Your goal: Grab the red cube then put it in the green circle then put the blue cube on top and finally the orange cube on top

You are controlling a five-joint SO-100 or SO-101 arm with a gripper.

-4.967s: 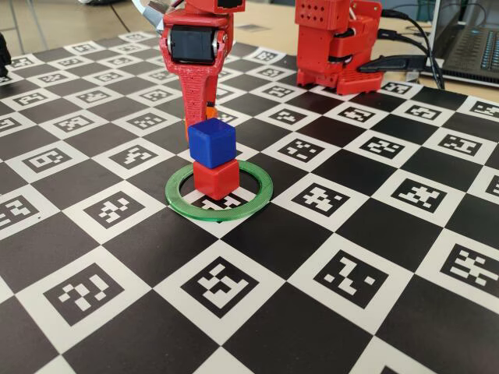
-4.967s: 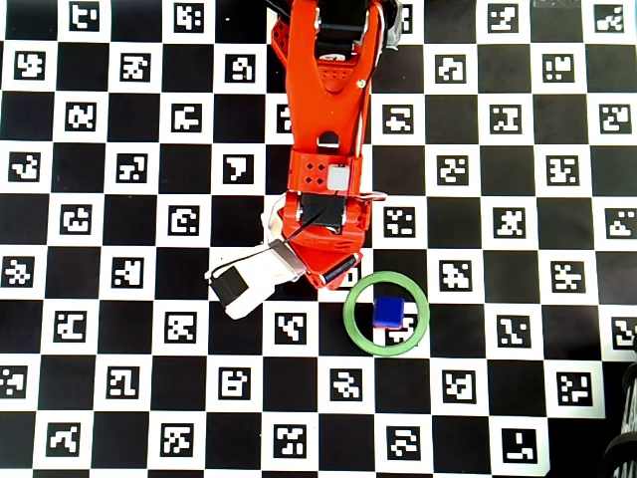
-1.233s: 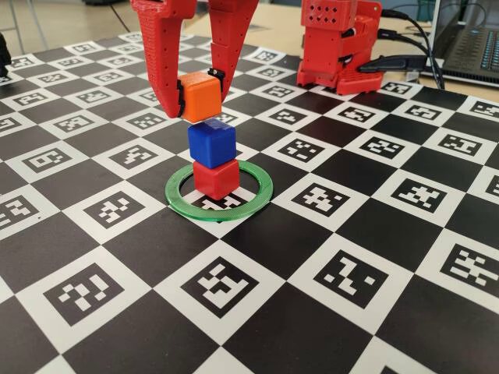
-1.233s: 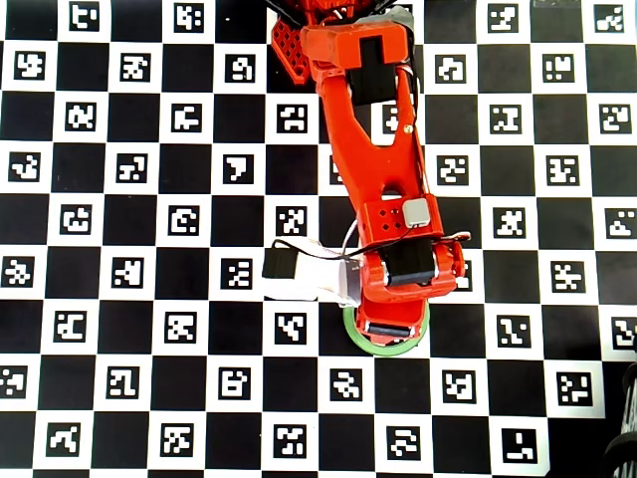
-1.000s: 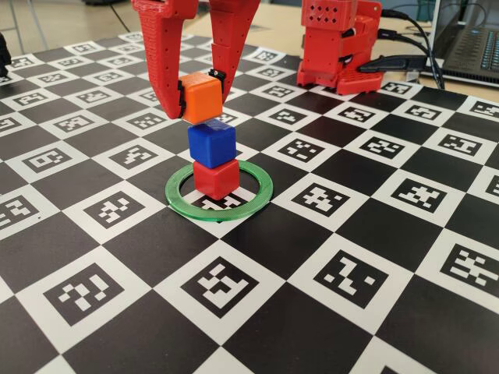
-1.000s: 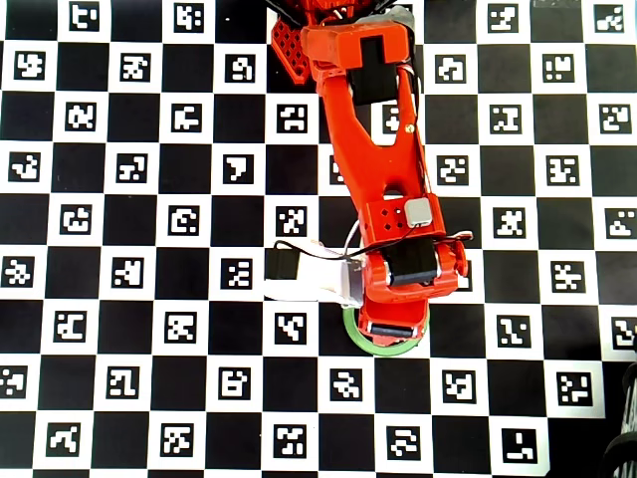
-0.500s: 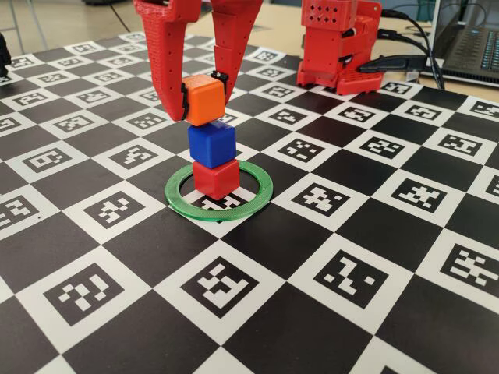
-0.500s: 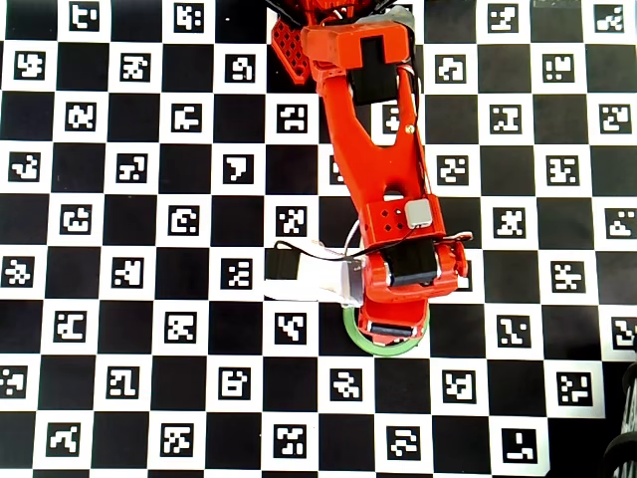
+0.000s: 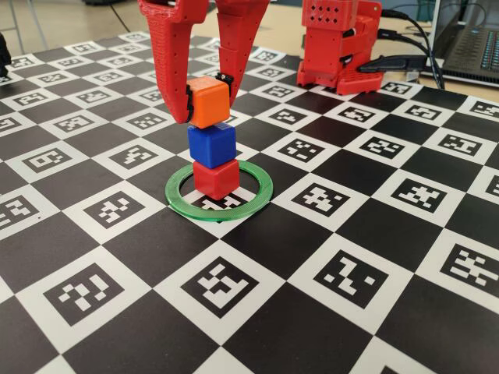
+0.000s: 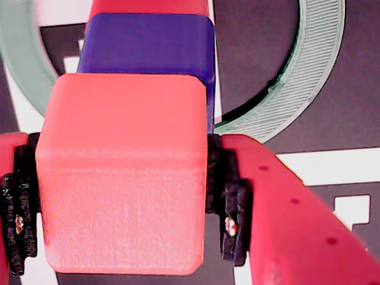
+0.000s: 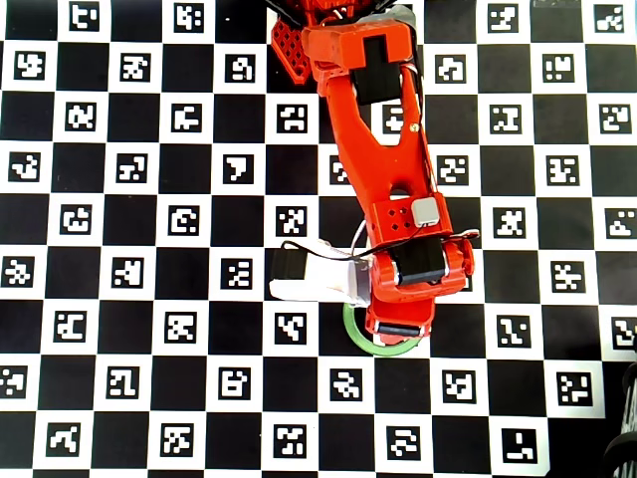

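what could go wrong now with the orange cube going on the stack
The tool grips the orange cube, which sits slightly offset and rotated on the blue cube; on release it may slide off. The blue cube is itself skewed on the red cube, so opening or lifting unevenly could topple the stack out of the green circle.

Landmark: green circle (image 9: 220,204), flat on the checkered board (image 9: 366,312).

- Red cube (image 9: 216,178): inside the circle, on the board, toward the ring's far side in the fixed view.
- Blue cube (image 9: 211,142): directly on the red cube, above the circle.
- Orange cube (image 9: 209,103): on the blue cube, topmost of the stack, between the gripper (image 9: 207,100) fingers, which press its left and right faces.
- Arm base (image 9: 339,43): behind and right of the circle, well apart, fixed view.
- Overhead view: the arm (image 11: 383,169) covers the stack and most of the circle (image 11: 383,347).
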